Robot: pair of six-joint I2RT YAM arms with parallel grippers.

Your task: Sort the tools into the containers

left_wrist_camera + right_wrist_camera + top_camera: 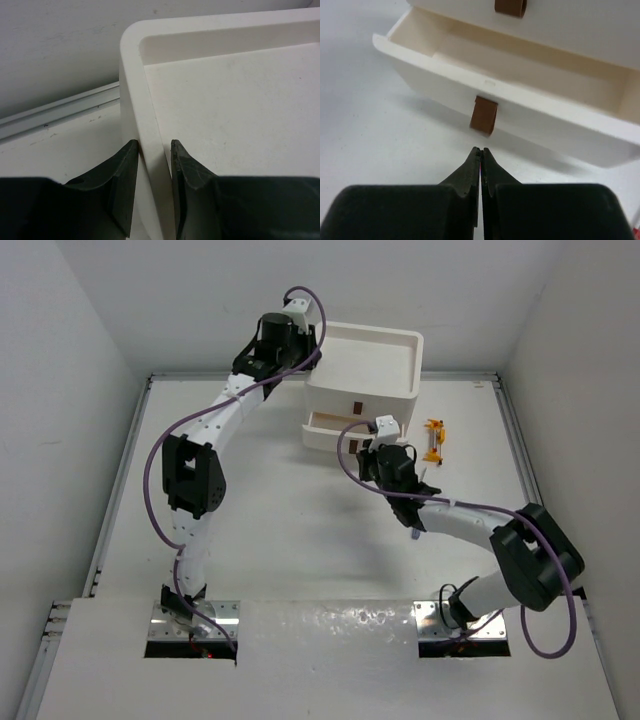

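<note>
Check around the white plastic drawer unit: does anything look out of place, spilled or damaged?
Nothing spilled or damaged. One drawer of the white plastic drawer unit is pulled out, and the part in view is bare. A small orange-yellow piece lies loose on the table right of it. The left gripper clamps the unit's rimmed top.

I'm looking down on a white tabletop (300,530) with a low rail (118,500) along its left, far and right edges. Toward the far side, a little right of centre, the white drawer unit (362,388) stands on it. Its bottom drawer (330,430) is pulled out toward the near edge and casts a shadow on the surface. Near the unit's right side, apart from it, lies a small orange-yellow piece (434,438). The left arm base (185,612) and right arm base (462,618) sit at the near edge.
</note>
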